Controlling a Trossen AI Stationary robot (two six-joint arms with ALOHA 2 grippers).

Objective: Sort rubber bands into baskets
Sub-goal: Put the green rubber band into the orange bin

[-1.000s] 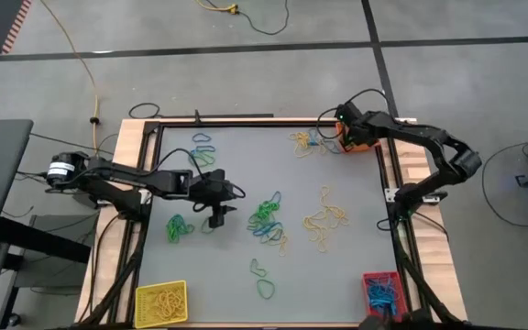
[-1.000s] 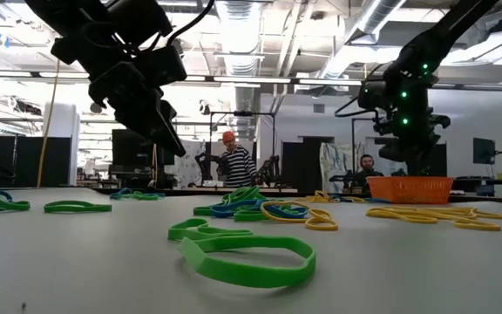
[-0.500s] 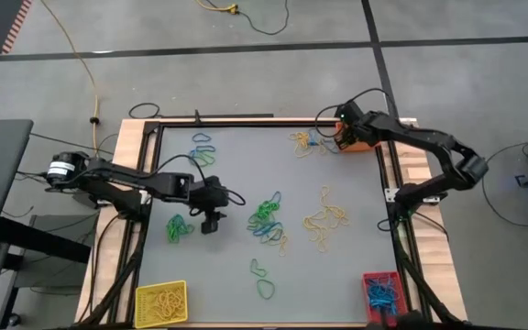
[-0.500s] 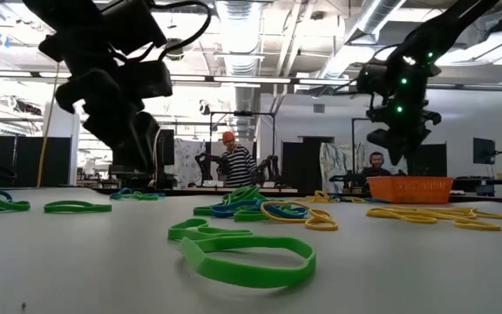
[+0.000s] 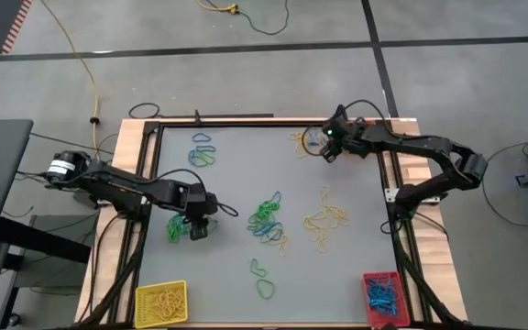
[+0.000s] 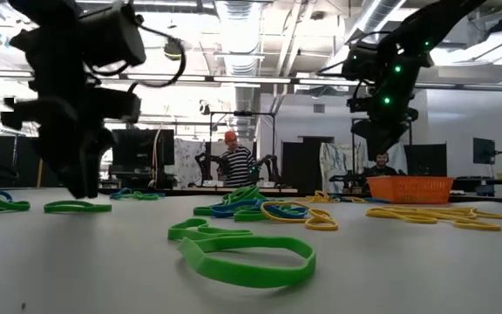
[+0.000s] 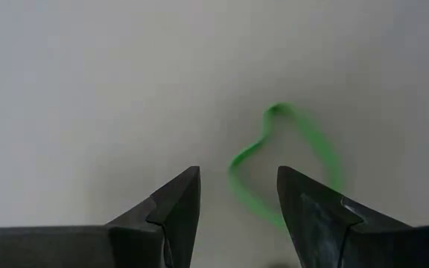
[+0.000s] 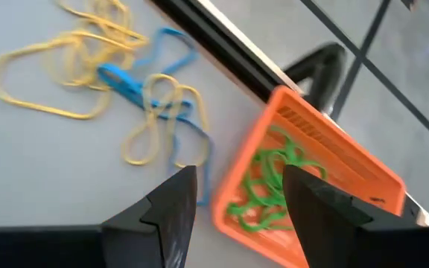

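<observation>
Rubber bands lie loose on the grey table: a green clump [image 5: 175, 227] at the left, a green-blue heap [image 5: 267, 217] in the middle, and yellow ones [image 5: 326, 218] at the right. My left gripper [image 5: 198, 227] points down, open, just over a single green band [image 7: 289, 160] without touching it. My right gripper [image 5: 323, 148] hangs open at the far right, above a yellow and blue tangle [image 8: 136, 82] and beside the orange basket [image 8: 315, 175], which holds green bands. The yellow basket [image 5: 160, 302] and the red basket [image 5: 380, 291] stand at the near edge.
More blue and green bands [image 5: 203, 151] lie at the far left, and green loops [image 5: 262, 280] lie near the front. A wooden frame [image 5: 128, 211] borders the table. In the low view, people [image 6: 232, 161] stand in the room behind.
My left gripper has gone down and toward the table's left edge, tipping to point more steeply at the table beside the green clump. My right gripper has swung from over the orange basket toward the table's left, over the yellow and blue tangle.
</observation>
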